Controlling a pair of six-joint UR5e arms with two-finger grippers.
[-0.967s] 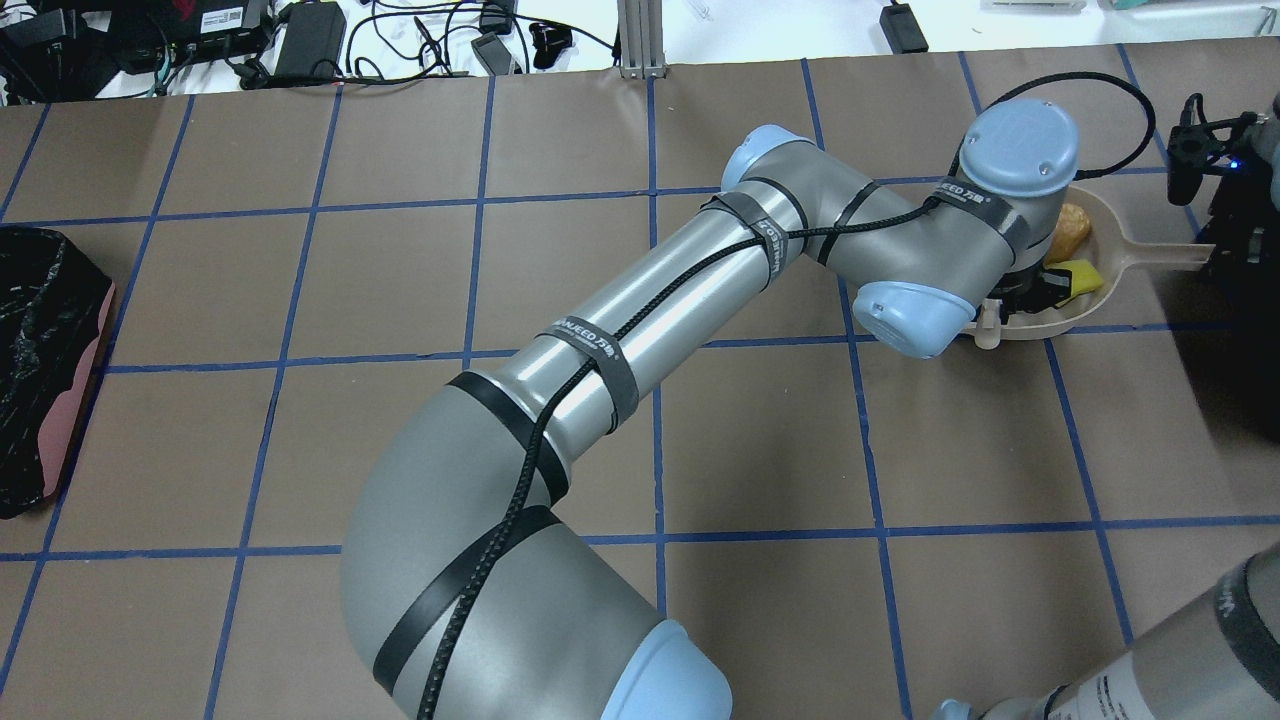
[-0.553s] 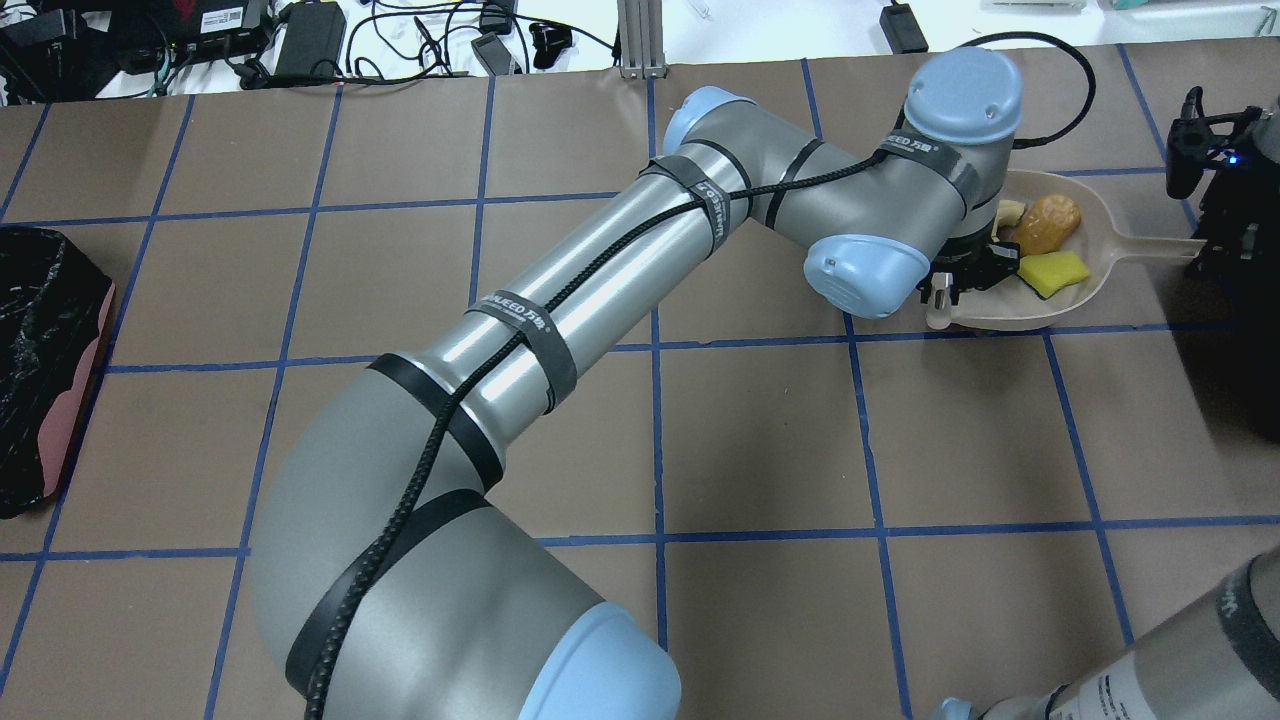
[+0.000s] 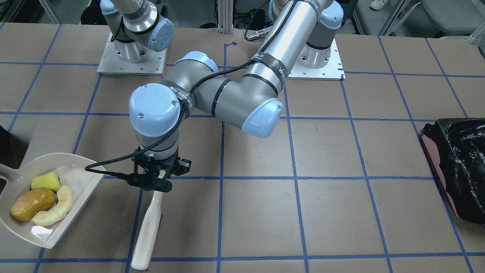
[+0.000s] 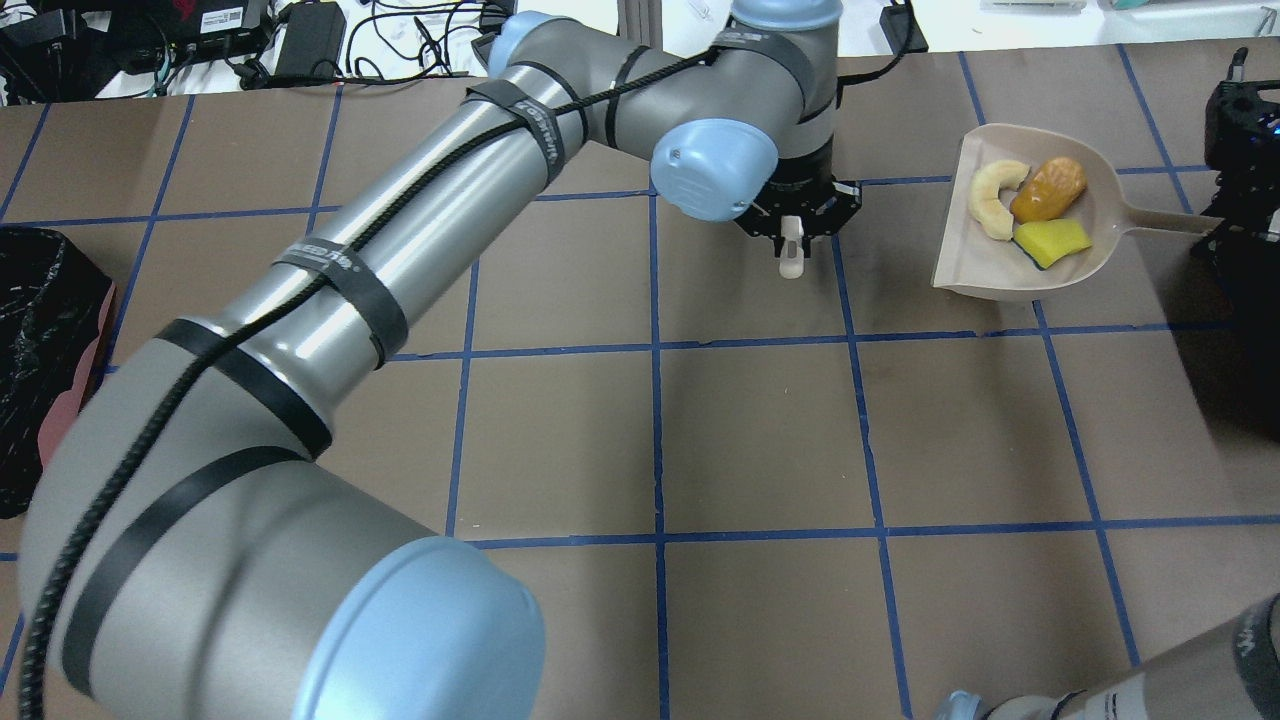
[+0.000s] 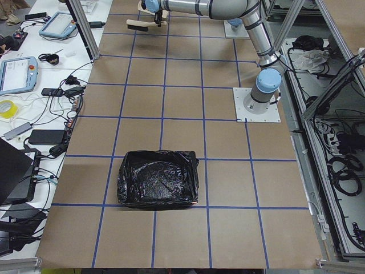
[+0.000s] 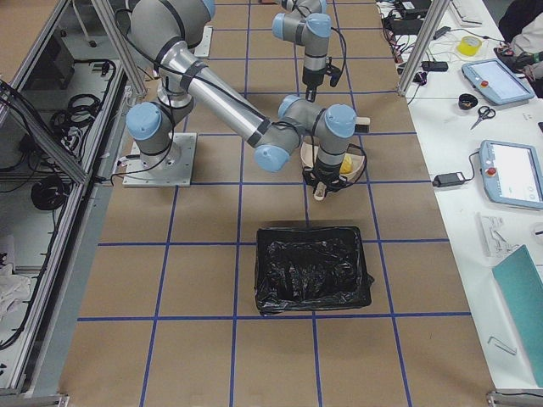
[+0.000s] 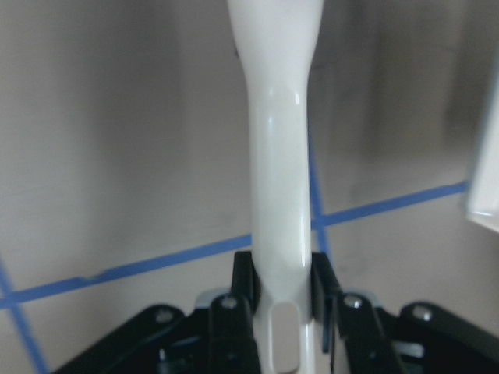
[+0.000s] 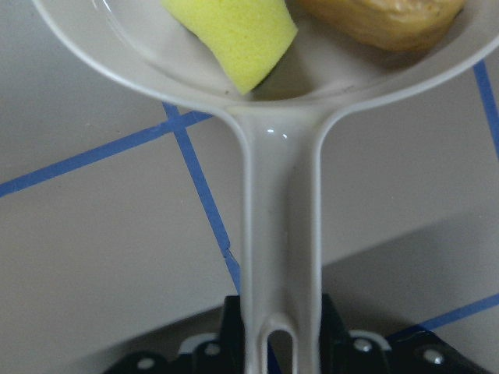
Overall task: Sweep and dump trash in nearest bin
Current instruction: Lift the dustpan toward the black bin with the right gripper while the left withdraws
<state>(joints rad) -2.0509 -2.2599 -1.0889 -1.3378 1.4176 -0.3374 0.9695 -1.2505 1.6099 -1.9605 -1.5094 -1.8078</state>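
The beige dustpan (image 4: 960,270) holds all three pieces of trash: the brown lump (image 4: 1048,188), the yellow sponge wedge (image 4: 1052,243) and the pale crescent slice (image 4: 988,198). They also show in the front view: lump (image 3: 33,204), sponge (image 3: 45,181), crescent (image 3: 57,212). My right gripper (image 8: 279,327) is shut on the dustpan handle (image 8: 281,234) at the table's right edge (image 4: 1222,228). My left gripper (image 4: 797,220) is shut on a cream brush (image 3: 146,231), to the left of the dustpan and apart from it. The left wrist view shows the fingers (image 7: 243,280) clamping it.
A black-bagged bin (image 4: 40,350) stands at the table's far left edge, also in the front view (image 3: 458,167). Another black-bagged bin (image 6: 314,267) stands at the robot's right end of the table, near the dustpan. Blue tape lines grid the brown tabletop.
My left arm has swung left and forward, carrying the brush out of the dustpan. All three trash pieces now lie uncovered in the pan. The pan has shifted slightly.
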